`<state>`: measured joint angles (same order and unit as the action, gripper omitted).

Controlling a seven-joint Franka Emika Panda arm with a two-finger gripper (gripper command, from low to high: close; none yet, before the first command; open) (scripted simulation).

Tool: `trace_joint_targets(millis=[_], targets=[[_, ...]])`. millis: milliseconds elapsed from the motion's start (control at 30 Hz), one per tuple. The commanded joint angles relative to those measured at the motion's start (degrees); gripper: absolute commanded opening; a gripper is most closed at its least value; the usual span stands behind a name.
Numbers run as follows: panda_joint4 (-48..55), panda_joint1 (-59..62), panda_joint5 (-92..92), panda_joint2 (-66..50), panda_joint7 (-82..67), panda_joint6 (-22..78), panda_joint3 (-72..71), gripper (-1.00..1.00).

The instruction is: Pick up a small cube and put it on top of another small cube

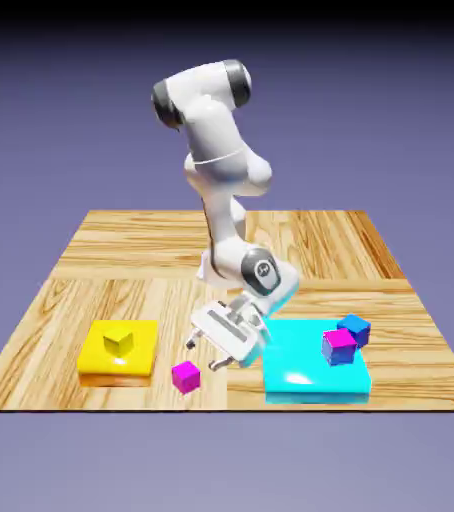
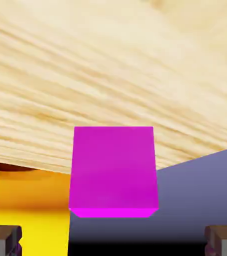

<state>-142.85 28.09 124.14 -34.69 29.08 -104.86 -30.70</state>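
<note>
pincer (image 1: 203, 352) open | fingertips (image 2: 3, 239) cropped | small cube (image 2: 114, 171) seemingly untouched

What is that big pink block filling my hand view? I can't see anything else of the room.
Observer: The small cube, magenta all over, lying on the wooden table between a yellow slab and a cyan slab.
Visitor: Is the claw holding it?
Observer: No. The gripper is open, tilted low beside it, not touching.
Visitor: Any more cubes?
Observer: Yes: another small cube, magenta on top, sits on the cyan slab beside a blue cube.
</note>
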Motion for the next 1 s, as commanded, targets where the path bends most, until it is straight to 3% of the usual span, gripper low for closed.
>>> trace_joint_targets(millis=[0, 33, 67, 233, 967], targets=[[1.7, 0.1, 2.0, -2.1, 0.1, 0.1, 1.5, 0.00], [1.9, 0.1, 2.2, -2.4, 0.1, 0.1, 1.7, 0.00], [1.9, 0.1, 2.2, -2.4, 0.1, 0.1, 1.7, -1.00], [-4.7, -0.3, -5.6, 5.9, -0.2, -0.2, -4.2, -1.00], [40.4, -28.9, -48.3, -9.0, -0.3, 29.0, -0.4, -1.00]])
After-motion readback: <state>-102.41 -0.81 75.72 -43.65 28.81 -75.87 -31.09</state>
